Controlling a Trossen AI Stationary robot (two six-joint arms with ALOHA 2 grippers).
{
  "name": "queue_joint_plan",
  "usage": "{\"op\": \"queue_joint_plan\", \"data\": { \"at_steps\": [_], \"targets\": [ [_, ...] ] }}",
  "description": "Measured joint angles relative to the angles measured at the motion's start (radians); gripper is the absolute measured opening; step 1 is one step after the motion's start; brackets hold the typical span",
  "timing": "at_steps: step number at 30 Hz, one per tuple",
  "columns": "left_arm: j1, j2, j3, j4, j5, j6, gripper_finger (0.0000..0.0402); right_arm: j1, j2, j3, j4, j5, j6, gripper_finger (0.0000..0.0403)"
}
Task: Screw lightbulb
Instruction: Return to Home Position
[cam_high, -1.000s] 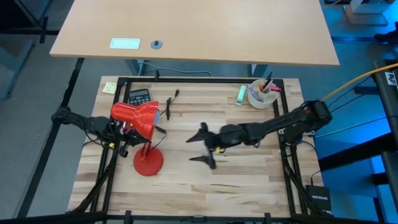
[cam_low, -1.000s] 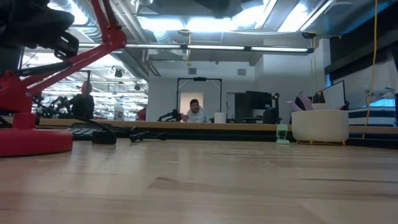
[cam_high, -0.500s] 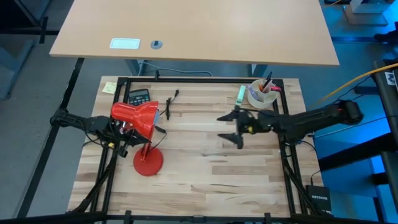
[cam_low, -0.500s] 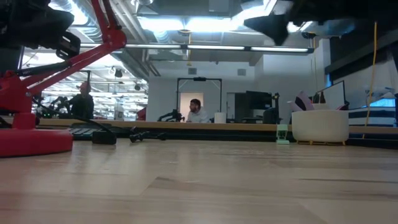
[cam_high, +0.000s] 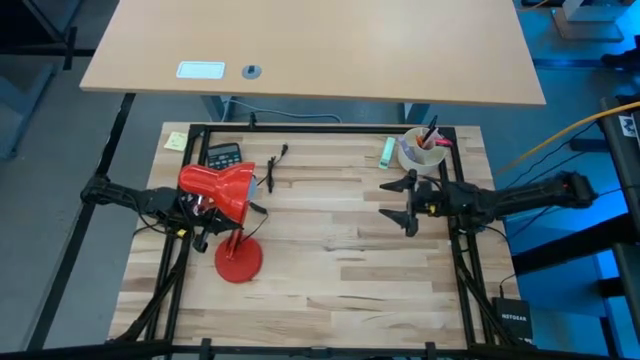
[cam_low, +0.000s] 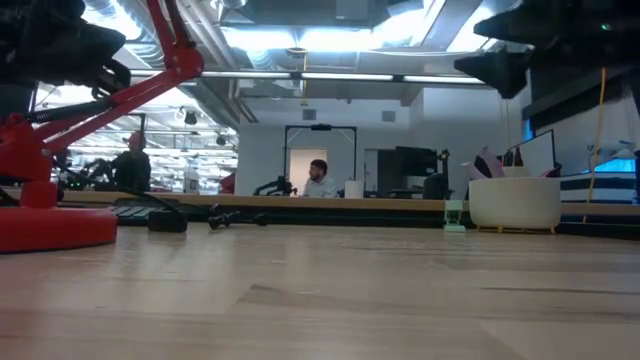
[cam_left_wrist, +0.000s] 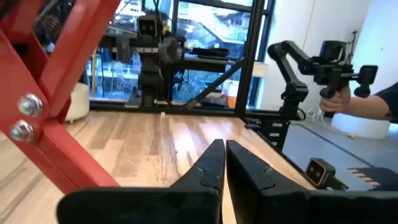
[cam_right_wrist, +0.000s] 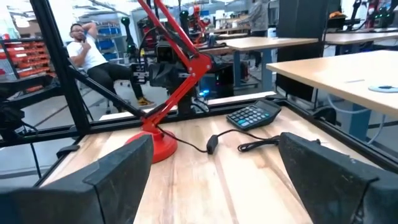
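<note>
A red desk lamp (cam_high: 224, 192) stands on a pale wooden worktop (cam_high: 330, 270), its shade tipped over above its round base (cam_high: 238, 260). The lightbulb itself can just be seen at the mouth of the lamp's shade; it is probably seated there, but that is a judgement and not something shown. The left pincer (cam_left_wrist: 224, 149) sits just beside the lamp's slanted red arm, its two dark fingers pressed almost together with nothing between them. The right pincer (cam_high: 392, 200) hovers well apart from the lamp, on the side away from the left arm, with its fingers spread wide and empty. A calculator (cam_high: 223, 155) lies near the lamp on the far side of it, and a white cup of pens (cam_high: 420, 150) stands much farther off, beyond the right pincer. As for handling, a small frosted bulb is likely very light, rigid and fragile, with a smooth rounded surface that could slip under hard fingers. The sensible place to take hold would be around the widest part of the round globe, squeezing gently, leaving the short screw base free so its threads can turn in the socket.
</note>
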Motion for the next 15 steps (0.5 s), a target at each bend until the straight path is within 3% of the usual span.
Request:
{"op": "queue_joint_plan", "data": {
  "at_steps": [15],
  "targets": [
    [0.000, 0.000, 0.000, 0.036, 0.000, 0.010, 0.0006, 0.000, -0.440, -0.057, -0.339, 0.035, -0.003, 0.0353]
  ]
}}
